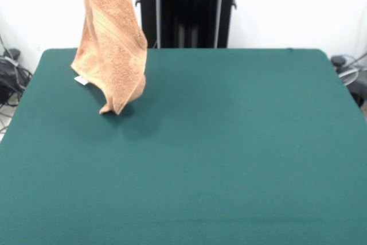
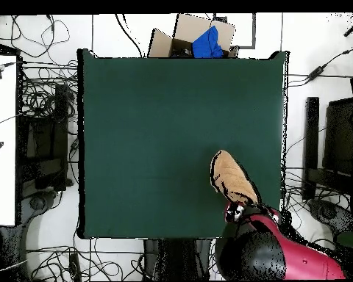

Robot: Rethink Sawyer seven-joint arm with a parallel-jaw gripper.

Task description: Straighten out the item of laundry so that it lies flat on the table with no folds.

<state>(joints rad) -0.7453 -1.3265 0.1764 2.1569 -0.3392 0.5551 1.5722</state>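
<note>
The item of laundry (image 1: 112, 44), a peach-orange terry towel, hangs in a long drape over the far left of the table (image 1: 229, 142). Its top runs out of the front view and its lowest corner touches or nearly touches the green surface. A small white tag (image 1: 81, 80) shows at its left edge. From overhead, the towel (image 2: 231, 180) is a narrow oval near the table's (image 2: 157, 125) bottom right. My gripper (image 2: 236, 211) sits at the towel's end, shut on it, at the tip of the red arm (image 2: 282, 253). The front view does not show the gripper.
The black pedestal (image 1: 186, 10) stands behind the table's far edge. A cardboard box (image 2: 194, 37) holding something blue sits beyond the opposite edge in the overhead view. Cables and dark equipment (image 2: 47, 139) line the floor on both sides.
</note>
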